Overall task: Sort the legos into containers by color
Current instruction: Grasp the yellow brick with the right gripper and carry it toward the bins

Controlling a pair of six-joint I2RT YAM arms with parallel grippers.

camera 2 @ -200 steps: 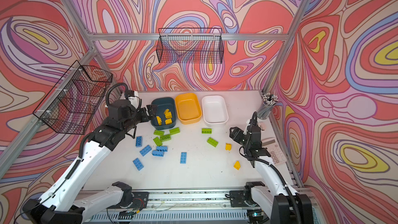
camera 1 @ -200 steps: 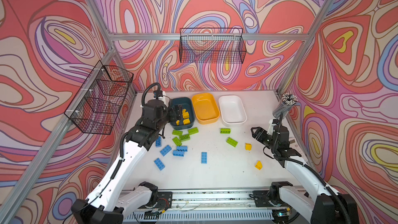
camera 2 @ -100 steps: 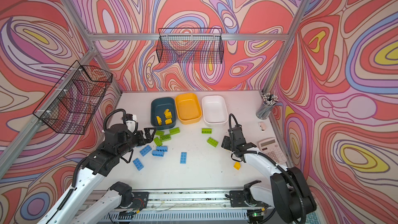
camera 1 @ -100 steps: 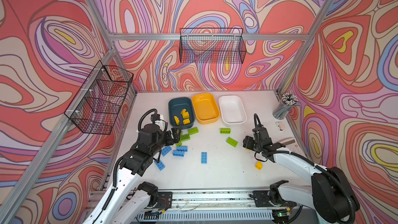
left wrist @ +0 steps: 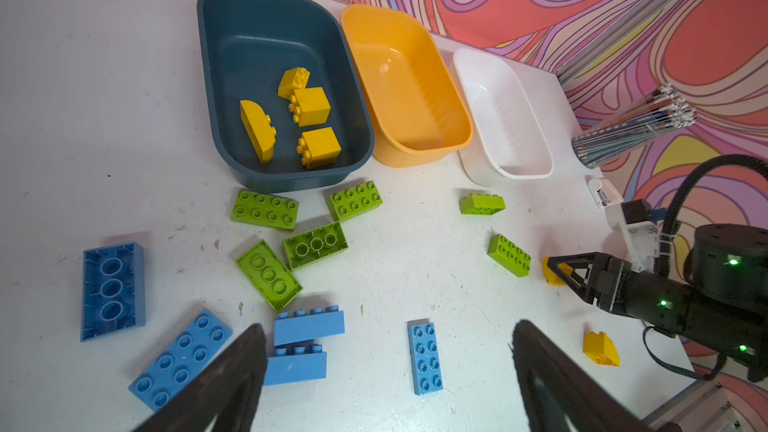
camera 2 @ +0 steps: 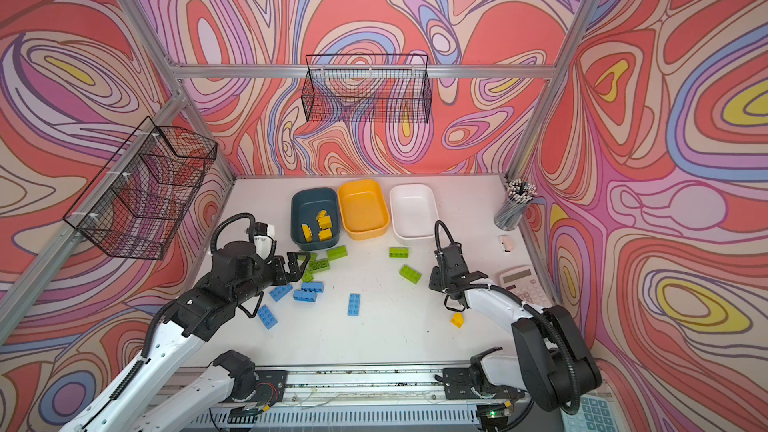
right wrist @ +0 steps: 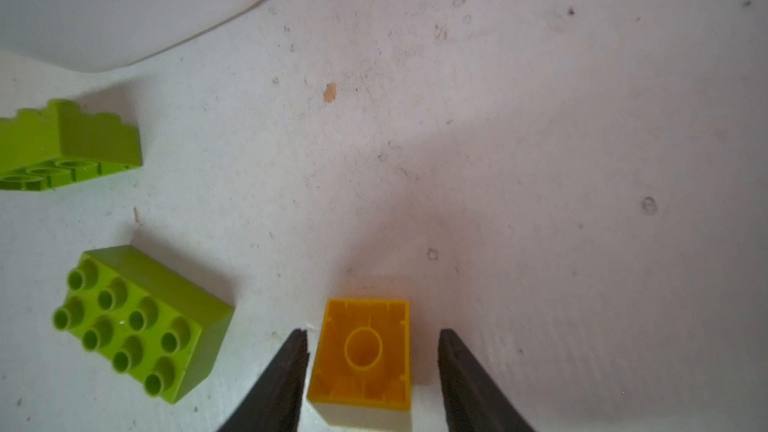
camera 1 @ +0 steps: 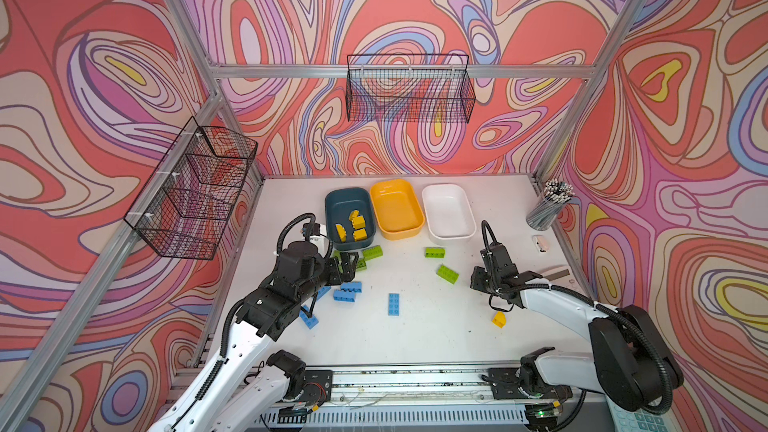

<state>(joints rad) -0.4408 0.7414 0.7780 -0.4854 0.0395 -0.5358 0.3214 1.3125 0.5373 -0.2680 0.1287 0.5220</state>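
My right gripper (right wrist: 372,332) is low on the table, open, with a hollow-side-up yellow lego (right wrist: 363,351) between its fingers; one finger almost touches it and a gap shows at the other. In both top views the right gripper (camera 1: 478,280) hides that lego. My left gripper (camera 1: 349,261) is wide open and empty above the blue legos (left wrist: 307,326) and green legos (left wrist: 316,245). The teal container (camera 1: 345,205) holds several yellow legos (camera 1: 357,226). The yellow-orange container (camera 1: 395,209) and white container (camera 1: 446,209) are empty. A yellow wedge lego (camera 1: 498,320) lies near the right arm.
Green legos (camera 1: 447,274) and a thin blue lego (camera 1: 393,304) lie mid-table. A mesh pen cup (camera 1: 548,205), a small white object (camera 1: 540,243) and a calculator (camera 2: 523,284) stand along the right edge. Wire baskets (camera 1: 409,89) hang on the walls.
The left arm has drawn back from the teal container and come down over the blue and green legos. The right gripper has swung in to the yellow lego and its jaws have narrowed around it.
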